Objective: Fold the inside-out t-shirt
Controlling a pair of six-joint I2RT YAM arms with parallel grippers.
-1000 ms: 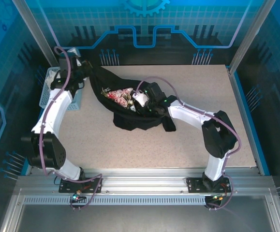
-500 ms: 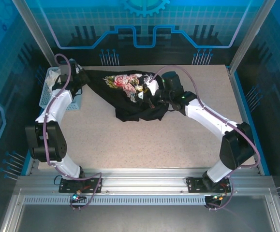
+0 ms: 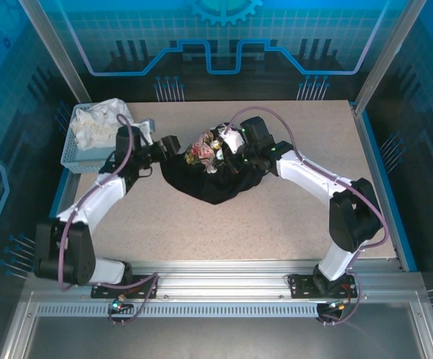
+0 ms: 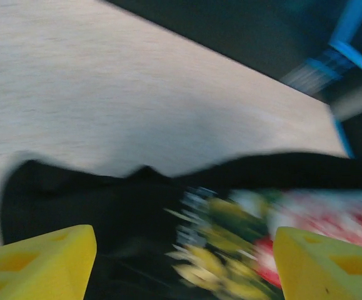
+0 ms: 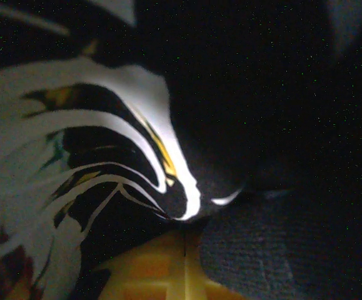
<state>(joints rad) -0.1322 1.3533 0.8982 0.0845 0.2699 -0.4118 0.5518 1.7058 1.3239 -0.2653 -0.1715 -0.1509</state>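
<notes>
The inside-out t-shirt [image 3: 216,179] lies bunched in a black heap at mid-table, its pink-white print [image 3: 203,149] crumpled on top. My left gripper [image 3: 173,144] is at the heap's left edge. In the blurred left wrist view its yellow fingers [image 4: 43,259] stand wide apart, open, with black cloth and the print [image 4: 231,244] between and beyond them. My right gripper [image 3: 227,142] is at the heap's top right, shut on the t-shirt. In the right wrist view its gripper [image 5: 184,240] has the jaws pressed together, with printed fabric [image 5: 74,156] over them.
A blue basket [image 3: 74,153] holding a white cloth [image 3: 100,120] stands at the table's back left corner. Bare speckled tabletop [image 3: 223,232] spreads in front of the heap and to its right.
The left arm swung in toward the table's centre and the stretched shirt collapsed into a heap. The left gripper left the basket corner, moved right, and now stands open.
</notes>
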